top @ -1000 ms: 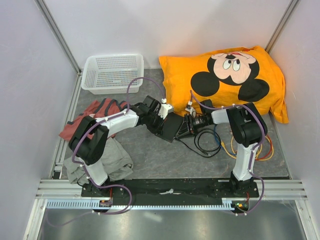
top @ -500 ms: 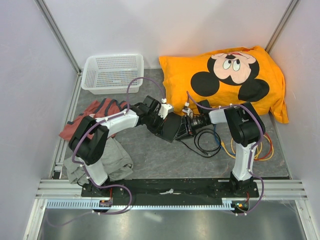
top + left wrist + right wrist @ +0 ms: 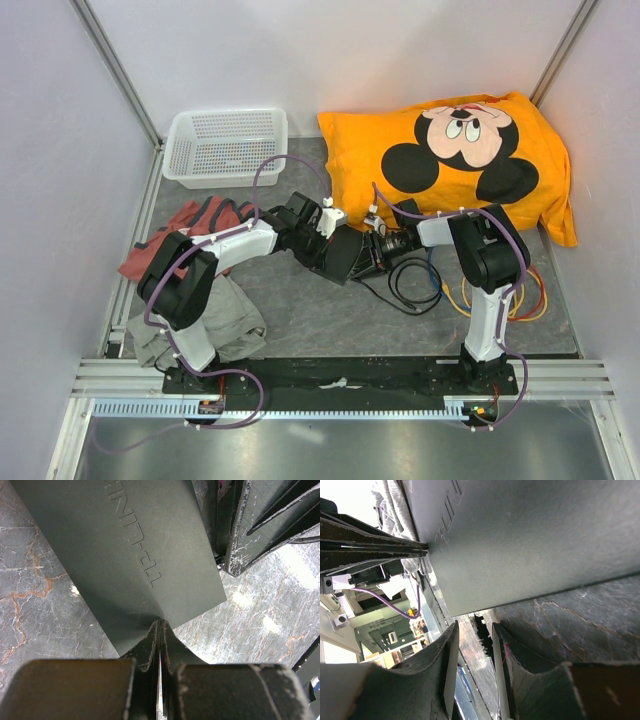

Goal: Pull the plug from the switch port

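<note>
Left pincer (image 3: 160, 628) is pressed together, with its tips resting on a corner of the switch (image 3: 135, 545), apparently bracing it. The switch lies on the bench (image 3: 300, 315) near the middle, just in front of the orange pillow (image 3: 360, 150) at the far edge.

Right pincer (image 3: 474, 647) is at a long side of the switch, near the same end. Its jaws stand partly apart on either side of a small dark ridged part (image 3: 483, 634). Whether they pinch that part cannot be determined.

Status: the extraction appears not yet done, since no plug is seen clear of the switch. What is probably left is to clamp the plug firmly and draw it straight out while the switch is held down.

Visibility limits:
- The port face is hidden in all views.
- The ridged part cannot be confirmed as the plug.
- The black cable (image 3: 408, 287) looped towards the right edge cannot be traced to any port.
- In the top view, both pincers merge with the black housing.
</note>
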